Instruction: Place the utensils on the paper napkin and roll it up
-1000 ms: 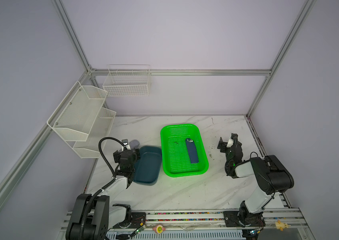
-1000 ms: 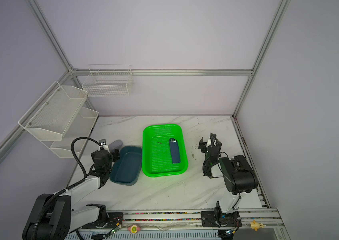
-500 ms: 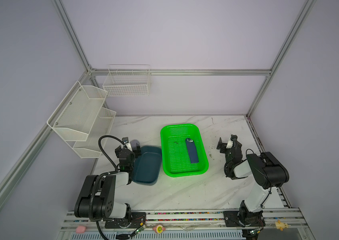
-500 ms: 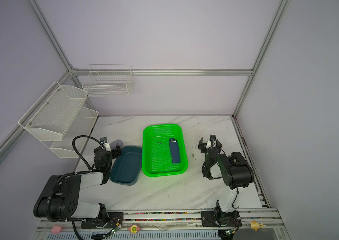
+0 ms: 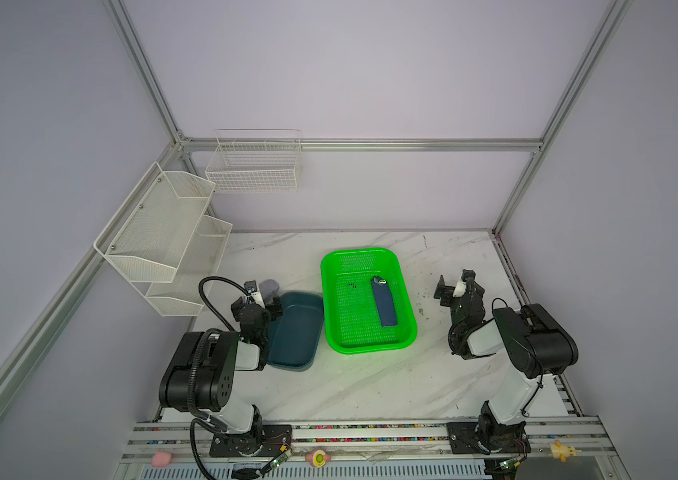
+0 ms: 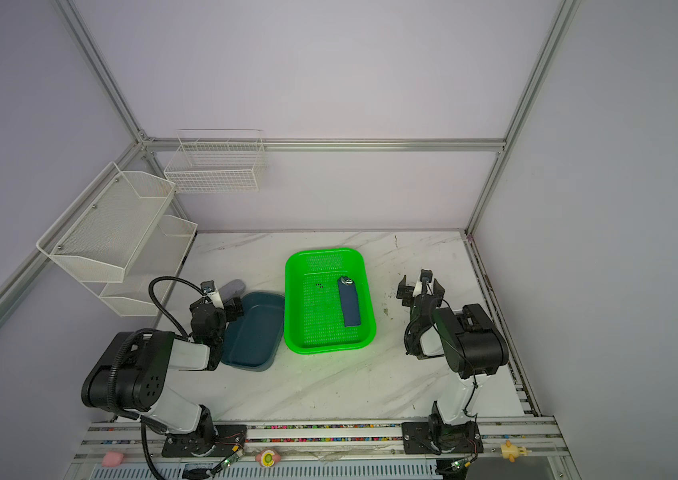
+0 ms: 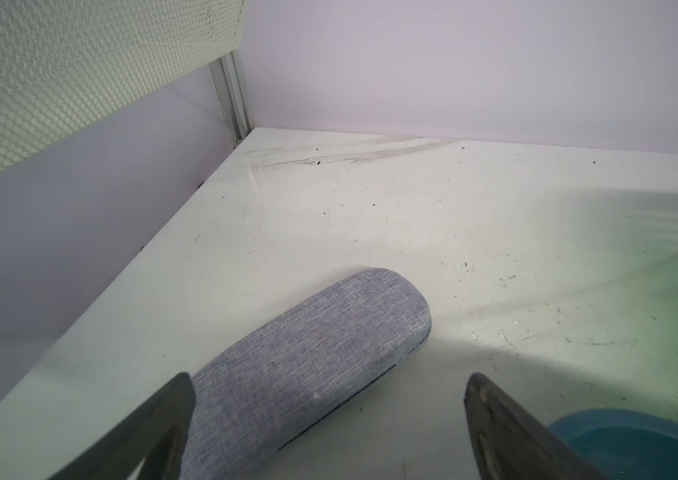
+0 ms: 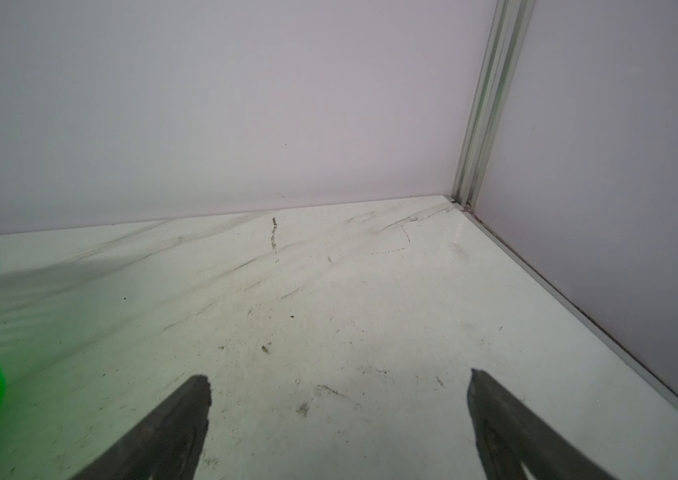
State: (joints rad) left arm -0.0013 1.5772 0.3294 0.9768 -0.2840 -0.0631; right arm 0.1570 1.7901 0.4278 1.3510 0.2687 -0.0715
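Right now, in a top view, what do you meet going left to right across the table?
white mesh shelf rack → left gripper, open → dark teal tray → green basket holding the rolled navy napkin → right gripper, open

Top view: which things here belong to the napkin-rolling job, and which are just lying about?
Job:
napkin, rolled, in the green basket
utensils, only a silver tip showing

Lying about:
tray
case
shelves
wire basket
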